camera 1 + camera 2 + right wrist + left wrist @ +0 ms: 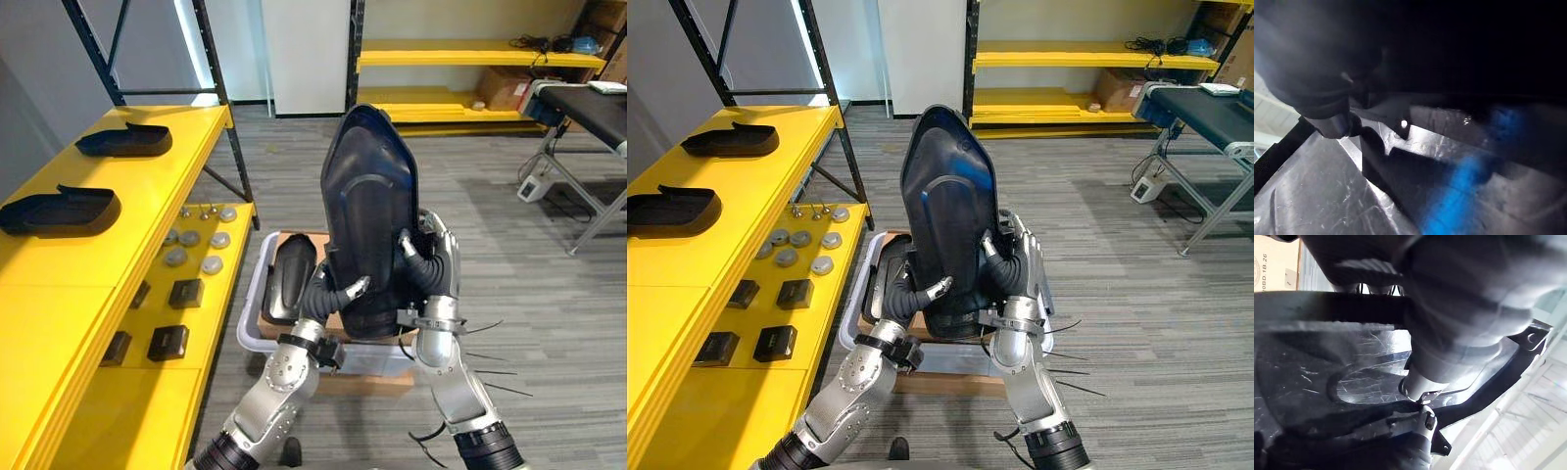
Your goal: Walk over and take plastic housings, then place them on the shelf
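One large black plastic housing [370,211], glossy and shield-shaped with a raised curved rib on its face and a narrower rounded top, stands upright in mid-air at the centre, above a pale bin [245,318] in which a second housing [290,279] lies. Both arms reach up from below, and the left hand [328,294] clasps the housing's lower left edge, thumb across the face, while the right hand [431,262] curls round its lower right edge. Two more lie on the yellow shelf [88,274] at the left, a far housing [124,142] and a near housing [59,211].
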